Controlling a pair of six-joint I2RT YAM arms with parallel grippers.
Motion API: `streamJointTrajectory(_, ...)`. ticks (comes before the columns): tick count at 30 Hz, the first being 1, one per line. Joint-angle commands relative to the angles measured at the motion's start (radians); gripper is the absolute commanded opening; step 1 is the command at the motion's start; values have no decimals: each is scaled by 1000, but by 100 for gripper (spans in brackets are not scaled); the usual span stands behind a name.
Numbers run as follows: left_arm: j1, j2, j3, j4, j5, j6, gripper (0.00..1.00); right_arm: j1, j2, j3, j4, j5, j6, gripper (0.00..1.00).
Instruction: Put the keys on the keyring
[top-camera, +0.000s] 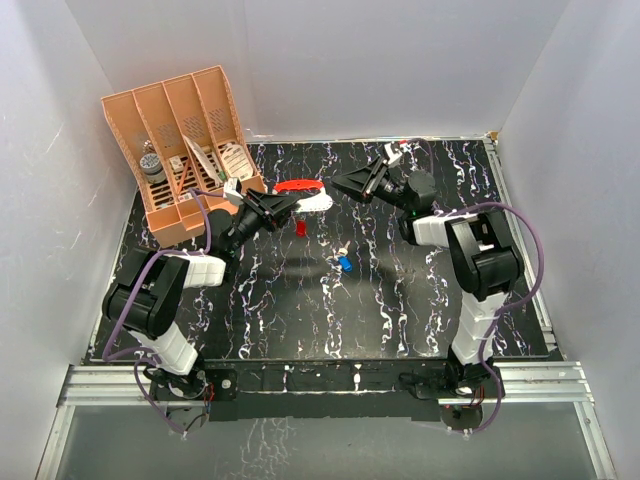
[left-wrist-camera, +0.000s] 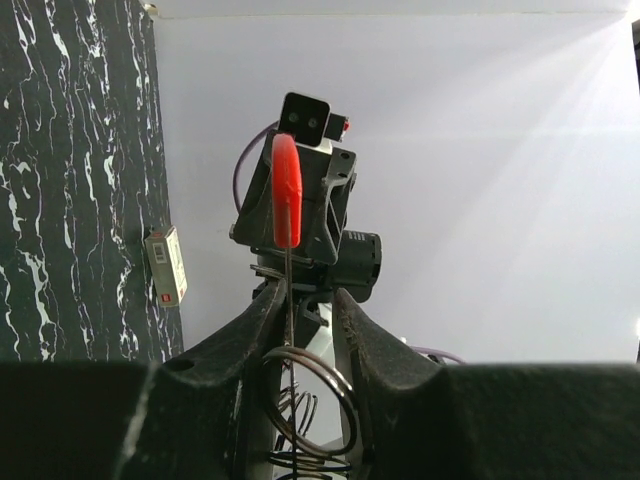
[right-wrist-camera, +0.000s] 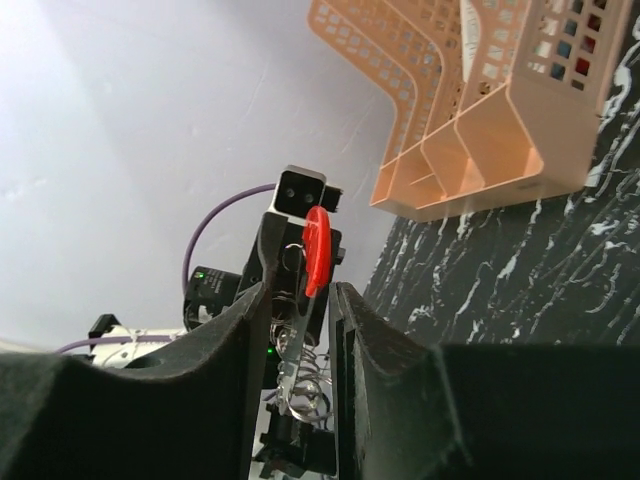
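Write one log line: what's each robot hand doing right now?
left gripper: shut on keyring | right gripper: open, facing keyring | red key, blue key: loose on table

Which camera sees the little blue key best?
The top external view: the blue key lies in the open on the table. Neither wrist view shows it; both face the red keyring.

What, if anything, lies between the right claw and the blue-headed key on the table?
Nothing visible does. The blue-headed key lies alone on the table, with only bare marbled surface between it and the right claw. The red-headed key rests further left, near the keyring, off that line.
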Motion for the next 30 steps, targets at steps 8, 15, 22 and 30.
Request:
streamJointTrajectory(8,8,-60,34,35,24,-6,0,-4,-250,-41,-344,79,-359,31)
streamJointTrajectory(15,8,-47,35,52,26,-4,0,3,-353,-60,-530,150,-530,32)
streamJointTrajectory(22,8,-19,49,68,50,7,0,19,-422,-69,-653,201,-642,32)
streamJointTrajectory(30,9,-12,52,52,62,25,0,29,-403,-31,-690,165,-652,34)
